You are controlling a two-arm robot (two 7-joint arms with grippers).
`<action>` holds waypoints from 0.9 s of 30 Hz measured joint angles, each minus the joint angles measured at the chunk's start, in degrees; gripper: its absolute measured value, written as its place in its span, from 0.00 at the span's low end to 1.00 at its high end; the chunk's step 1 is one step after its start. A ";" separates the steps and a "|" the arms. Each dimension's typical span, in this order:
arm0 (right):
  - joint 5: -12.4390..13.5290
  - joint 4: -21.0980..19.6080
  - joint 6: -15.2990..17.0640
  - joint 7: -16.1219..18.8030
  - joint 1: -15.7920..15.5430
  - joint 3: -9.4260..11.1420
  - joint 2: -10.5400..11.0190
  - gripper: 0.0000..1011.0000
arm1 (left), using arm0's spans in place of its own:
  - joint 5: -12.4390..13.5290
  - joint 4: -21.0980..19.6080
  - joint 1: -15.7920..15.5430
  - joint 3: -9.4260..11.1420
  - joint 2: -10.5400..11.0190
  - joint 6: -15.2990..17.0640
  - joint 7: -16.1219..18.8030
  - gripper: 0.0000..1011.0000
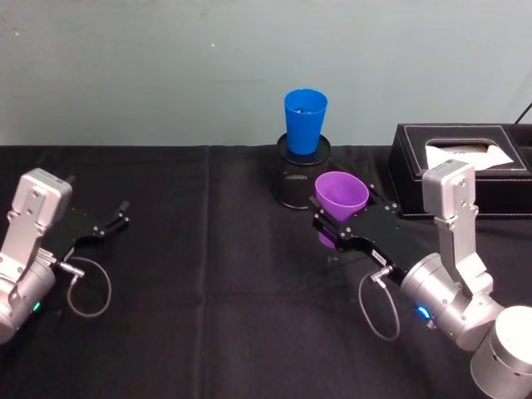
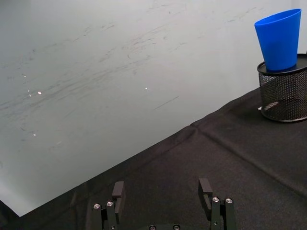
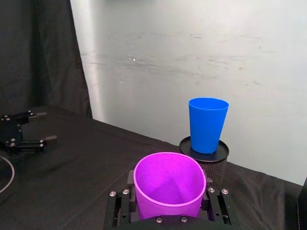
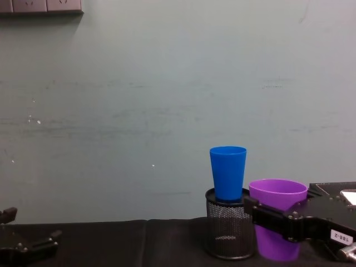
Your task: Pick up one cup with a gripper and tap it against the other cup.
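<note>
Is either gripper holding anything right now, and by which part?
The right gripper holds the purple cup, clamped on its side wall just below the rim. The left gripper is open and empty.

Middle of purple cup (image 1: 341, 194) partly hidden by right tool (image 1: 345, 213) — black box (image 1: 411, 179) cropped.

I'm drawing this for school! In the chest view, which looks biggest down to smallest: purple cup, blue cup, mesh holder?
1. Purple cup, in the right gripper; it's nearer the camera, so that's unsure.
2. Mesh holder, almost as big.
3. Blue cup, clearly smallest.
</note>
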 joint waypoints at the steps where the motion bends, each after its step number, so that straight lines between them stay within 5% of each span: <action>1: 0.00 0.00 0.00 0.00 0.02 -0.04 0.00 0.72 | 0.00 0.00 0.00 0.00 0.00 0.00 0.00 0.99; 27: 0.06 0.29 -0.22 -0.01 0.25 -0.36 0.00 0.72 | 0.00 0.00 0.00 0.00 0.00 0.00 0.00 0.99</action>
